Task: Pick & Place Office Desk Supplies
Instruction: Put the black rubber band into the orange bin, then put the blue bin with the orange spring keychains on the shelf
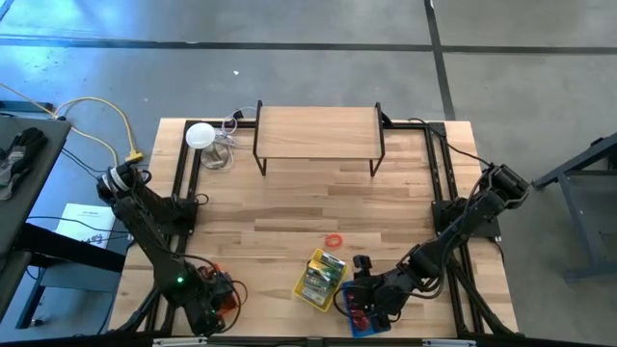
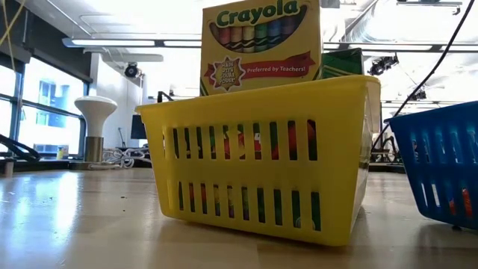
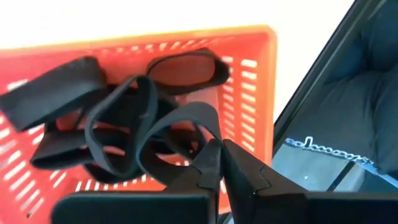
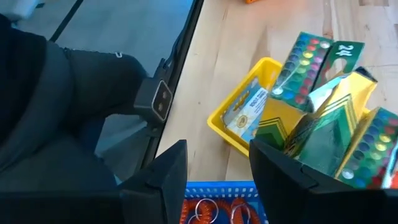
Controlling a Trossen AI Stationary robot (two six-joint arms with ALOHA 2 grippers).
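Observation:
My left gripper (image 3: 219,163) is at the table's near left corner, over an orange basket (image 3: 249,81) that holds several wide black rubber bands (image 3: 124,124); its fingers are shut. My right gripper (image 4: 217,171) is open and empty above a blue basket (image 4: 217,199) at the near edge; small red and silvery rings lie in that basket. A thin red rubber band (image 1: 334,240) lies flat on the table. A yellow basket (image 1: 321,278) holds crayon and paint boxes. My left gripper pinches a fold of one black band (image 3: 208,134) between its fingertips, coming from above into the orange basket. The band's loop stands up from the pile below. One layer or two, I cannot tell.
A wooden shelf riser (image 1: 318,135) stands at the far edge, with a white round disc on a stand (image 1: 200,135) and clear wiring to its left. The Crayola box (image 2: 260,45) sticks up out of the yellow basket. Bare wood lies between the riser and the baskets.

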